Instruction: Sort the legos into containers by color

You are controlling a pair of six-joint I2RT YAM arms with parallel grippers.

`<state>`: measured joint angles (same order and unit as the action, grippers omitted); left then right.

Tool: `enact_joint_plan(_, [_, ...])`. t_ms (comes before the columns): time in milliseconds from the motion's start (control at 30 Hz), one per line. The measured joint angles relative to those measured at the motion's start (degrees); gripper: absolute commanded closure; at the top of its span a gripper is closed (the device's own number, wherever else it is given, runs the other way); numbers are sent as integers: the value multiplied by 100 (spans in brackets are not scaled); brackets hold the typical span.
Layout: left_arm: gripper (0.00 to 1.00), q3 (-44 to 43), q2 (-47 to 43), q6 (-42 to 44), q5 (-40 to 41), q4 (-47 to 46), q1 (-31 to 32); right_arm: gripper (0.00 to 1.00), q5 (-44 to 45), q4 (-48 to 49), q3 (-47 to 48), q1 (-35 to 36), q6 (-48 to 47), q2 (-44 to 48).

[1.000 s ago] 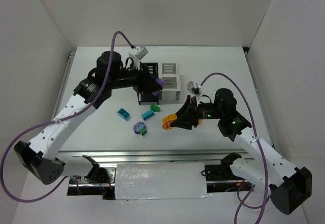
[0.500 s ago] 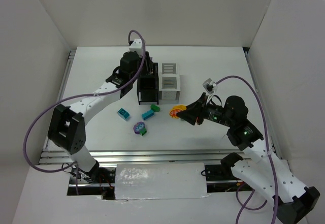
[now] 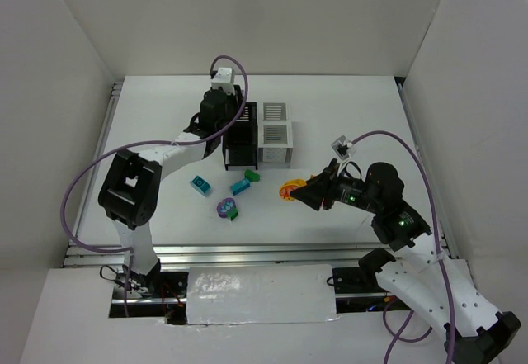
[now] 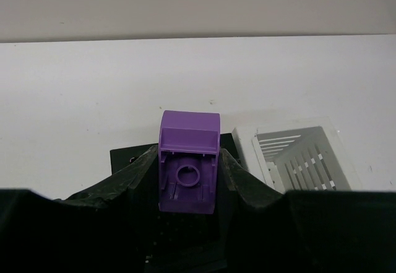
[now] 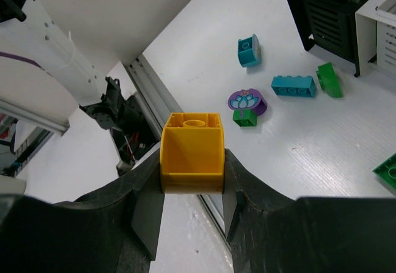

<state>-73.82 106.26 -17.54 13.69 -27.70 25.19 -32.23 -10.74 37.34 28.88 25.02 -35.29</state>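
No readable text, brand or number in any of my views. Only prints I see: flower picture on round purple piece (image 5: 247, 101), centre of right wrist view, and red-orange pattern on held yellow-orange piece, no letters.

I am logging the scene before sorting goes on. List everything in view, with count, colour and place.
containers: two, one black and one white, clustered at mid-table.
teal legos: two, on the table in front of the black container.
green legos: three; one beside the long teal brick, a small one by the purple disc, one at the right wrist view's edge.
purple disc: one, flower print, near the teal legos.
purple brick: one, held over the black container.
yellow-orange bricks: two, one held above the table, one on the table mostly hidden by the right gripper.
table: one, white.
left end effector: black, shut on the purple brick.
right end effector: black, shut on a yellow-orange brick.
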Motion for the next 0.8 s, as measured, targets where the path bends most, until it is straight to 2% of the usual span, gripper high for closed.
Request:
enact_joint_plan(233, [61,273,31,92,-4,-485,2,100,13,-151,0,0,0,92])
enact_joint_plan(367, [54,302,138,94,-13,-643,2,100,11,-203,0,0,0,101])
enact_joint_plan(433, [47,299,205,92,-13,-706,2,100,11,-223,0,0,0,101])
enact_joint_plan(533, [30,326,264,103,-15,-728,0,100,9,-227,0,0,-2,101])
enact_joint_plan(633, [25,387,264,83,-28,-769,-7,100,0,-236,0,0,-9,98])
enact_joint_plan(800, [25,479,264,66,-50,-960,-33,100,-7,-234,0,0,-17,98])
